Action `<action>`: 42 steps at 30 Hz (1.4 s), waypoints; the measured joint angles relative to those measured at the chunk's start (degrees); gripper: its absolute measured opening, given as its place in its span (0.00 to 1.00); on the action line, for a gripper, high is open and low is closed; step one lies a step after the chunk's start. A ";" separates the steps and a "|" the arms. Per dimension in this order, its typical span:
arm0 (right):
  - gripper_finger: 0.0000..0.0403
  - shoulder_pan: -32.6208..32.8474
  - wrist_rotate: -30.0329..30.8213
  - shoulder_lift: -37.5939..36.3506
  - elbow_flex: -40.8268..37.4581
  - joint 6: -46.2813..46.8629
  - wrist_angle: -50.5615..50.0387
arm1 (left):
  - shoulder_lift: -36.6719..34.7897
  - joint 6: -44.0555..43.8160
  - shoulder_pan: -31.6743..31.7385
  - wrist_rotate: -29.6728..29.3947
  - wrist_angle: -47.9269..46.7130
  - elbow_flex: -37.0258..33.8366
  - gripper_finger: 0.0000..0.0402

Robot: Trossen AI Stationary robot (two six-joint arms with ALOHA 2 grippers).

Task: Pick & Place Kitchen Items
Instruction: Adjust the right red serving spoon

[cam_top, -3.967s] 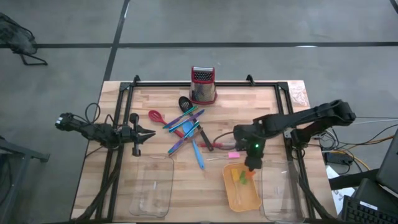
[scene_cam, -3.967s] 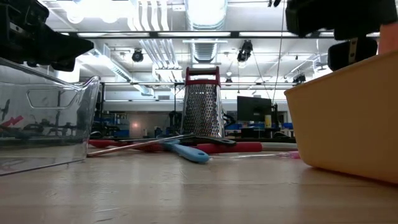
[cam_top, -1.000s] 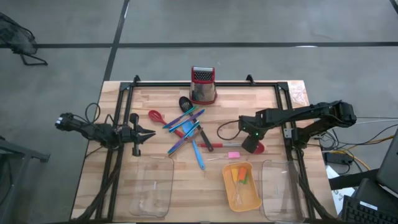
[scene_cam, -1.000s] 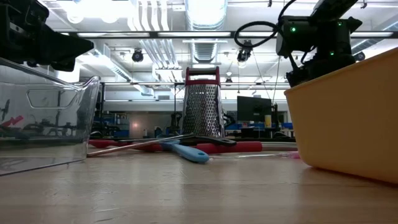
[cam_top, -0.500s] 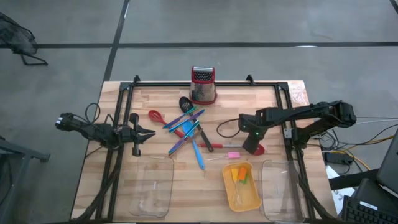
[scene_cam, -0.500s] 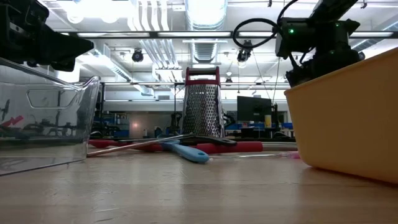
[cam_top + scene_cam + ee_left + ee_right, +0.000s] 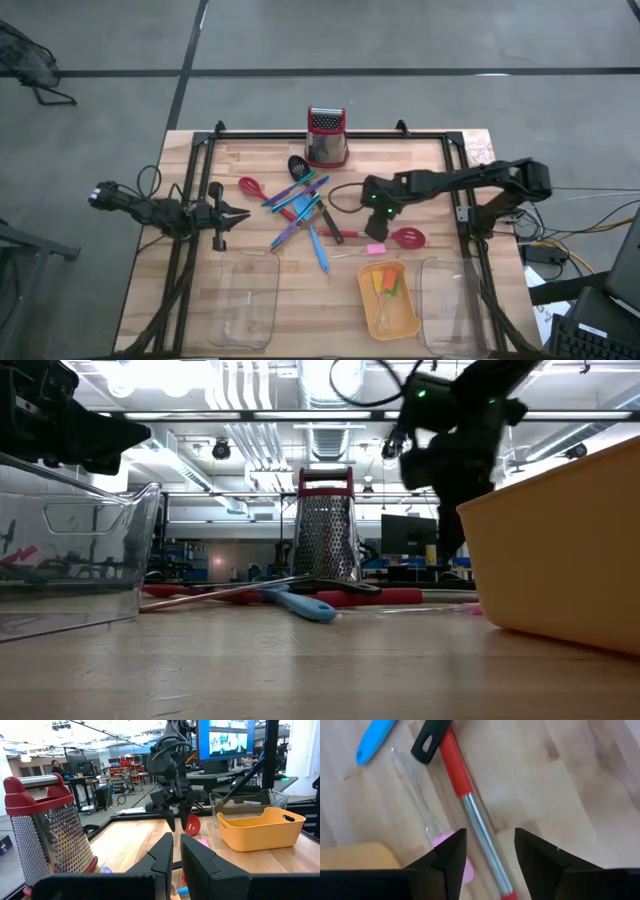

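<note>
Now the right hand (image 7: 487,851) hangs low over the desk (image 7: 430,165) with its fingers apart and nothing between them, straddling the steel shaft of a red-handled spoon (image 7: 470,805) that lies flat on the wood; judging by this, the step in hand is the pick of that spoon, and it would go best by settling straight down so that both fingers clear the shaft evenly, closing near the junction of red grip and steel rather than out toward the bowl, since a thin round shaft is likely to roll or pivot if pinched off-centre; touching or just beside the near finger lies a clear-handled tool with a pink tip (image 7: 422,820), which could be caught in the same closure, and a black handle end (image 7: 431,737) overlaps the spoon's far end; below that in the high view sits the orange tray (image 7: 405,320), already holding small orange and green pieces (image 7: 388,283); farther left lies the heap of red, blue and black utensils (image 7: 296,208), the box grater (image 7: 326,138) behind it; the left hand (image 7: 238,213) waits at the desk's left edge, fingers nearly together, holding nothing.
</note>
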 joint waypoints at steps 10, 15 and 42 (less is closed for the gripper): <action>0.47 3.06 0.63 12.72 10.93 -8.43 -5.26 | 0.00 0.00 0.00 -0.02 0.02 -0.02 0.10; 0.45 4.18 3.13 17.14 14.11 -12.42 -7.78 | 0.00 0.00 -0.02 -0.02 0.02 0.00 0.10; 0.17 4.10 7.15 22.82 16.33 -18.07 -9.02 | 0.00 0.00 -0.01 -0.02 0.02 -0.02 0.10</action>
